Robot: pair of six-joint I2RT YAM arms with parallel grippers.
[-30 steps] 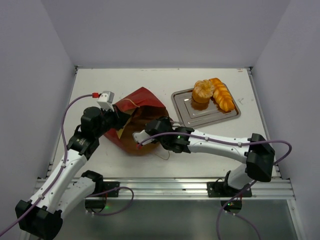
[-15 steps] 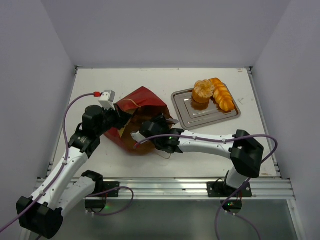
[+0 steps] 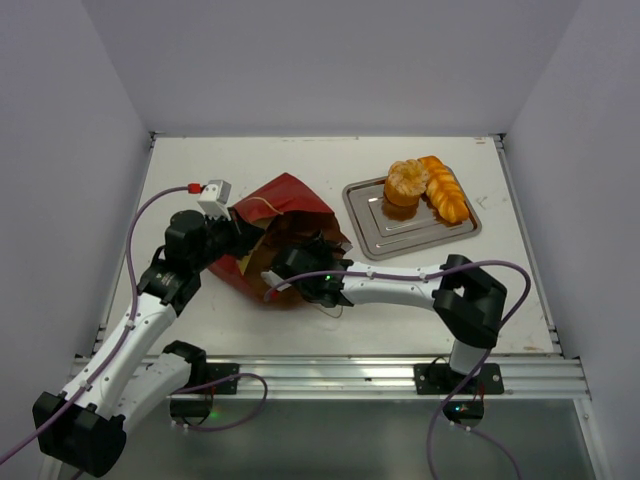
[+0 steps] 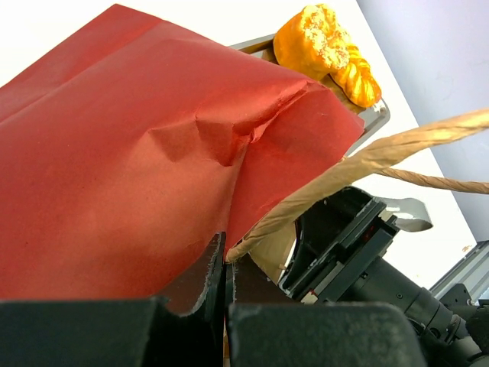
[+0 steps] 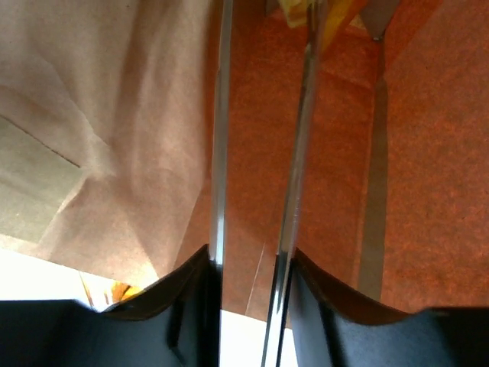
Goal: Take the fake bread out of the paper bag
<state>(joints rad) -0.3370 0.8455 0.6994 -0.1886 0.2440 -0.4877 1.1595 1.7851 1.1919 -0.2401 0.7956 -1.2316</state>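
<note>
The dark red paper bag (image 3: 283, 202) lies on its side left of centre, its mouth toward the arms. My left gripper (image 4: 225, 264) is shut on the bag's rim by a string handle (image 4: 367, 157) and holds the mouth up. My right gripper (image 5: 263, 46) reaches deep into the bag's brown inside, with its jaws partly apart and metal tongs held between them. A bit of yellow fake bread (image 5: 330, 11) shows by the tongs. In the top view the bag hides the right fingers. Two golden breads (image 3: 425, 185) sit on the metal tray (image 3: 400, 232).
The tray lies to the right of the bag, near the back right of the table. My right forearm (image 3: 390, 290) stretches across the table's front from its base. Grey walls close the table on three sides.
My right arm has pushed leftward and deeper into the bag, its elbow swinging left. The left gripper has kept its hold on the bag's rim.
</note>
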